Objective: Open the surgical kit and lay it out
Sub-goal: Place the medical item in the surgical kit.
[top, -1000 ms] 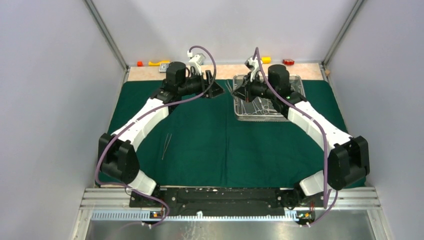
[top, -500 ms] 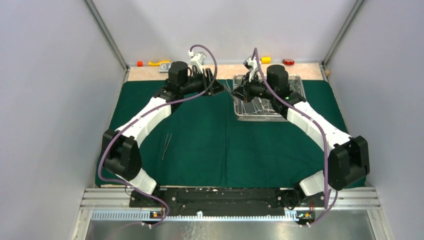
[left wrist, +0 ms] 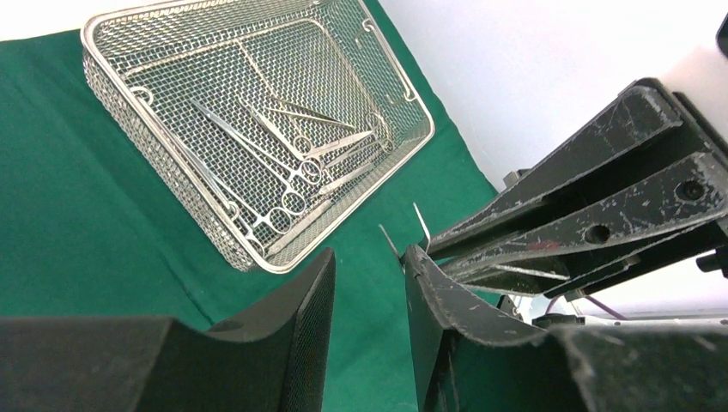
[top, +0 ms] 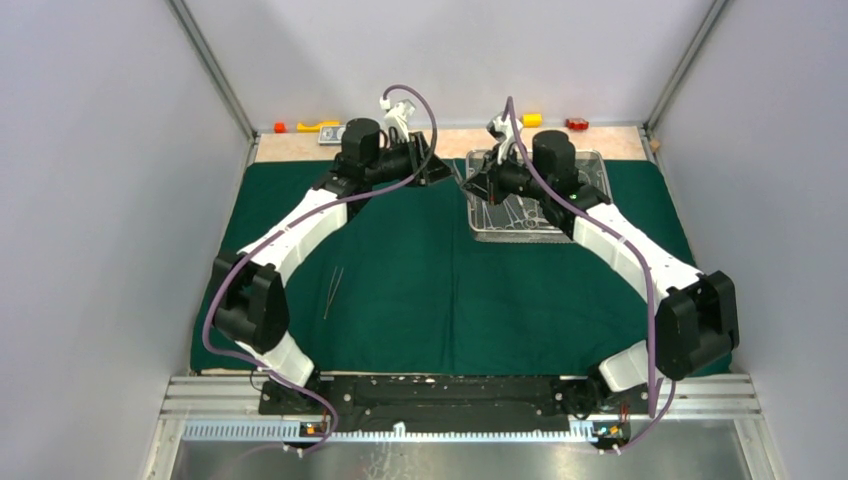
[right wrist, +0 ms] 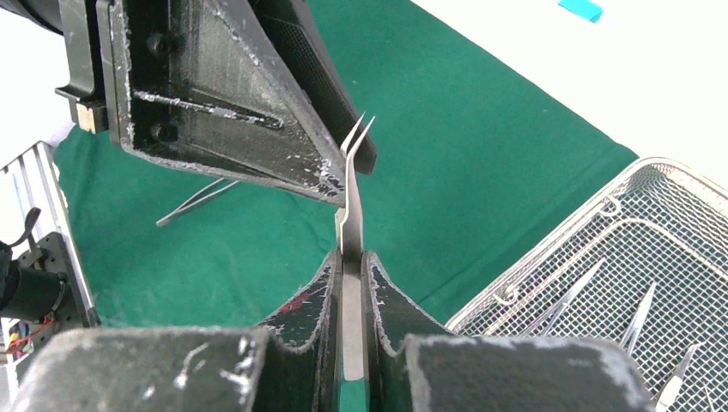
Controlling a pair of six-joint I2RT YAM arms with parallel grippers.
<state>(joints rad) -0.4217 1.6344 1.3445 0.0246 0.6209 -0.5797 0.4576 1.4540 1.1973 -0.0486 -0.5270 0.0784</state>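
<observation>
Left claw (left wrist: 369, 262) nearer tweezers (right wrist: 354, 184), seemingly apart

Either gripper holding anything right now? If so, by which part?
The right gripper is shut on a pair of tweezers, gripping the handle end; the forked tips stick out free. The left gripper is open and holds nothing.

You're looking into a robotics lab cell: pale blank panels (top: 100, 150) framed by aluminium posts (top: 212, 70) box in a worktop (top: 450, 140) draped with dark green cloth (top: 430, 290). The left arm (top: 295, 228) and right arm (top: 625, 245) are bolted to a slotted metal rail (top: 700, 393) along its near edge.
</observation>
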